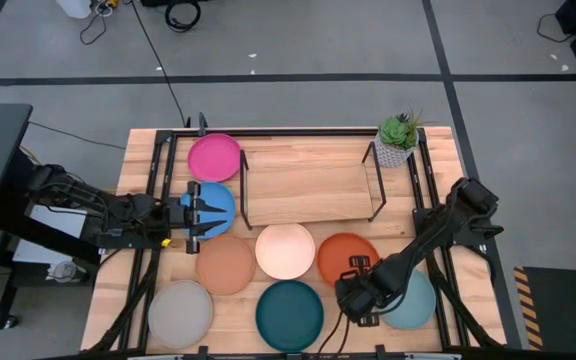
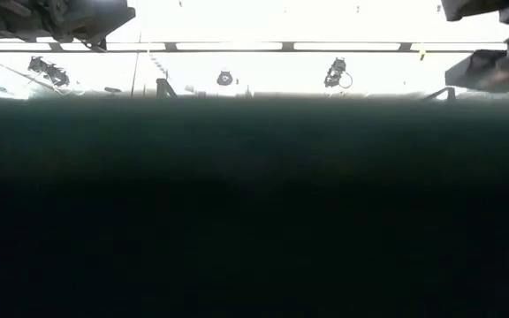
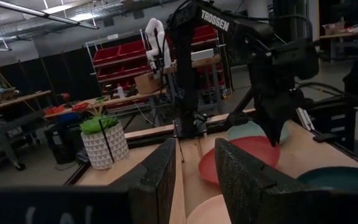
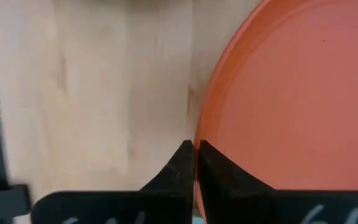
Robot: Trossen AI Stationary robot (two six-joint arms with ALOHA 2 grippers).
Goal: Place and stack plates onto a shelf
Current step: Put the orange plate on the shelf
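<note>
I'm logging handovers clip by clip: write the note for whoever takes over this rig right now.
Right tool: shut on the rim of the round matte orange plate, which is being lifted off the table.
Left tool: open, over the round blue plate, holding nothing.
Black-rod shelf with light wood board: carries no plates.
Magenta plate lies beside the shelf; tan, cream, dark teal, grey and pale blue plates lie on the table.
Done: nothing shelved. Left: all eight plates.
</note>
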